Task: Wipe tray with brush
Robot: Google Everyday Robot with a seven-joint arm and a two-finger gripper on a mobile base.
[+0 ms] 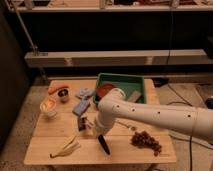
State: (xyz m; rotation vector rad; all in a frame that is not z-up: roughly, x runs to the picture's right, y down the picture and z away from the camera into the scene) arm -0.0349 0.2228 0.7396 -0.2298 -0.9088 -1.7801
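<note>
Claw [97, 132] clamped on brush [103, 144], handle pointing toward near tabletop [45, 134] edge, tray [122, 76] beyond, up-right.

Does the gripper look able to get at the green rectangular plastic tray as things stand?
Probably yes. The gripper is over the wooden table's front, the tray just behind it; nothing tall stands between, though a round red-orange bowl takes up part of the tray.

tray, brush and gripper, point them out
tray [125, 80], camera view, green far wall
brush [104, 144], camera view, middle of black handle
gripper [98, 132], camera view, its tip, just above the brush, in front of the tray
</note>
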